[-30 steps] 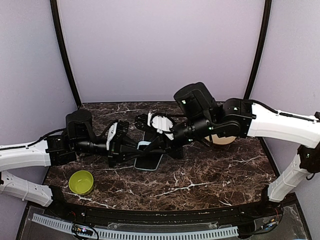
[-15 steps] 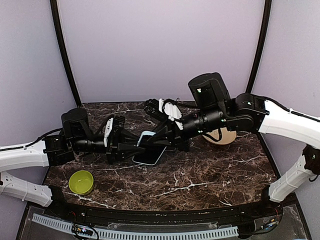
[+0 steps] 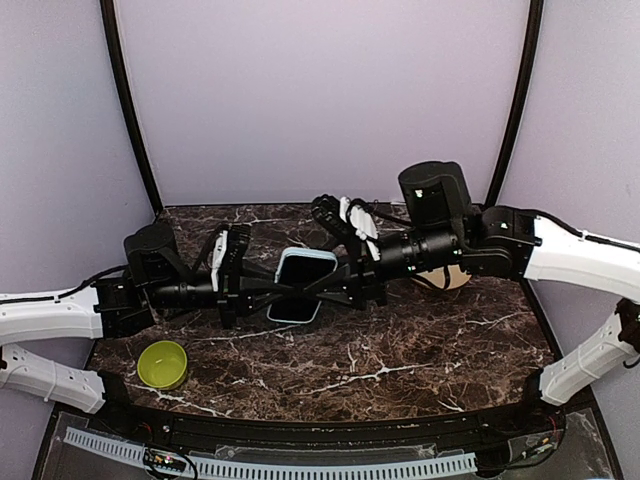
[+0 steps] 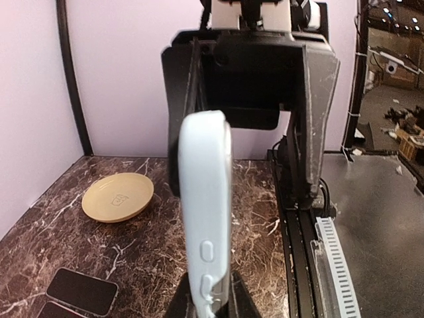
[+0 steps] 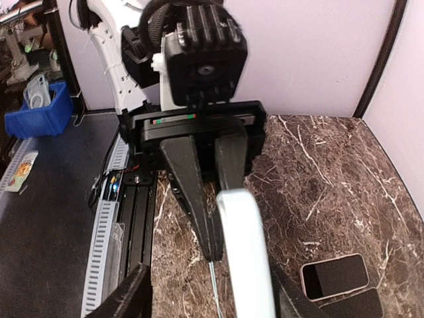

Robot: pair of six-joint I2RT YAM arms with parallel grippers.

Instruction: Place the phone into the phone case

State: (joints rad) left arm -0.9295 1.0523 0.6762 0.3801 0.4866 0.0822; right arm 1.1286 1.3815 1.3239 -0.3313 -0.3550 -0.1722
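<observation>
1. Left gripper [image 3: 272,291]: closed on the phone case [image 3: 305,270]. The two fingers clamp one end of the case. The arm reaches in from the left side of the table [image 3: 420,350].

2. Right gripper [image 3: 328,286]: open. The jaws are spread wide, one on each side of the case's other end. The pictures do not show whether either finger touches the case. The arm reaches in from the right.

3. Phone case: light blue, with two side buttons along one edge.
 - Position: lifted off the surface over the middle of the table, between the two grippers, which face each other.
 - Attitude: in both wrist views it appears edge-on and upright.
 - Contents: in the top view a dark face sits inside the pale rim. It cannot be determined whether that face is a phone or the case's inner surface.

4. Phone [image 4: 83,290]: dark screen, pale rim. It lies flat on the marble, farther back than the raised case. It touches neither gripper. A second dark slab [image 5: 351,306] lies just beside it; its type cannot be determined.

5. Other items:
 - Green bowl [image 3: 163,363]: near left of the table, well apart from the grippers.
 - Tan plate [image 4: 118,197]: far right of the table, partly hidden behind the right arm in the top view.
</observation>
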